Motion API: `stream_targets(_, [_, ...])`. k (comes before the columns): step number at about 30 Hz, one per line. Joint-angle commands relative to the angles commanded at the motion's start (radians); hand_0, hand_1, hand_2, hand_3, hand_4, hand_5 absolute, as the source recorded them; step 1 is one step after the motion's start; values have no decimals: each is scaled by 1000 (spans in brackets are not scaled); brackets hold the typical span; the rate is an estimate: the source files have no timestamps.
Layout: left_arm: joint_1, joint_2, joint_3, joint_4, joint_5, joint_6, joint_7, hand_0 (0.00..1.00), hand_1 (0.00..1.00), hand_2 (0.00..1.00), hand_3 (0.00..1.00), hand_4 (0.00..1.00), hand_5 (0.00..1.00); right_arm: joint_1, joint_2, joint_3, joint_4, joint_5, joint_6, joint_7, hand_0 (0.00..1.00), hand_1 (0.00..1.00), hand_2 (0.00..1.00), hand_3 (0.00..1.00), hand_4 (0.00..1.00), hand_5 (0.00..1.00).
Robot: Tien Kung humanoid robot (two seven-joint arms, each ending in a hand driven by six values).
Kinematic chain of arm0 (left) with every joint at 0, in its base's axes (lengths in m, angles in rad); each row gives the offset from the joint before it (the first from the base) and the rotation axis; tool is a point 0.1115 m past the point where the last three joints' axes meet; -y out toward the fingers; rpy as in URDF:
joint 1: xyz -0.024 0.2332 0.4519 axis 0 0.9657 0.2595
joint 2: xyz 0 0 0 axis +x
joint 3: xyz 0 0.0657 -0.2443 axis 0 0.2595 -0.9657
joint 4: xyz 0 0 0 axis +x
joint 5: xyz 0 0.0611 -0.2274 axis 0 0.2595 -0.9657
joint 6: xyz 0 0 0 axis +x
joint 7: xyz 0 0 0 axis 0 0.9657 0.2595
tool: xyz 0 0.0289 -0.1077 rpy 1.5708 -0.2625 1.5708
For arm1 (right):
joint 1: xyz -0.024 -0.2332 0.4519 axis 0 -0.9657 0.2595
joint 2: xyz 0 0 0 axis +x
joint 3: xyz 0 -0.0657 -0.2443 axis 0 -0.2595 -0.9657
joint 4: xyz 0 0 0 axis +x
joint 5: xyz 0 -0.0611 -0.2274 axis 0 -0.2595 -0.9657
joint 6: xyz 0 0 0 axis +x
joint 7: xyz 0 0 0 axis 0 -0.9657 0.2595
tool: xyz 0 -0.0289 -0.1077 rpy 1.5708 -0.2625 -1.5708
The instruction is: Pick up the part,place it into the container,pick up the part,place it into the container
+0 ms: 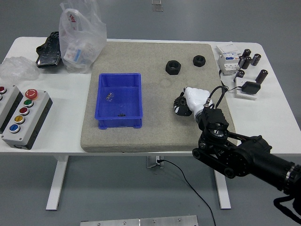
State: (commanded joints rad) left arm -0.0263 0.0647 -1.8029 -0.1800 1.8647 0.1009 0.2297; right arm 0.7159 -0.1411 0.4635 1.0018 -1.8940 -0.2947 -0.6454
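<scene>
1. Currently, two black hex nuts lie on the far right part of the grey mat: the larger nut to the left, the smaller nut just right of it and slightly farther back. Both sit well apart from the right hand, which is nearer the camera over the mat's right-centre.
2. Blue container stands on the mat's left-centre, to the left of the hand and clear of it; only small specks show on its floor.
3. Right hand: white palm shell with dark fingers bunched at its left end. Whether they are spread, curled or gripping anything cannot be told at this resolution. Its black arm enters from the lower right corner.
4. Left arm does not show.
5. White table carries the mat. At its left: a grey button box, a clear plastic bag and a black packet. At its right: a white electrical unit, several dark cylinders and a small black block on a white base.
6. Floor beyond is plain grey; a black cable trails below the table.
</scene>
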Motion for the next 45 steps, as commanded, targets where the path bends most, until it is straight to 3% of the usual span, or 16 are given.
stream_targets(17, [0,1,-1,0,0,0,0,742,646,609,731,755,584,10,1,6,19,7,-98,0,256,496,404,580,534,33])
stream_targets(24, [1,1,-2,0,2,0,1,742,646,609,731,755,584,24,13,17,57,168,-207,0,256,495,396,581,530,30])
stream_targets(29, [0,2,2,0,-2,0,0,743,646,609,732,755,584,39,26,19,100,210,-239,0,245,496,370,582,525,8])
stream_targets(36, [2,2,-4,0,2,2,4,743,646,609,732,755,586,58,27,1,109,304,-276,10,236,477,366,582,524,5])
stream_targets(39, [1,3,-3,0,1,2,5,742,645,609,734,755,588,86,38,-39,107,337,-275,28,227,459,367,578,522,2])
stream_targets(45, [-3,5,3,0,-6,1,2,742,646,609,736,756,589,154,67,-130,104,325,-213,25,232,461,368,588,523,2])
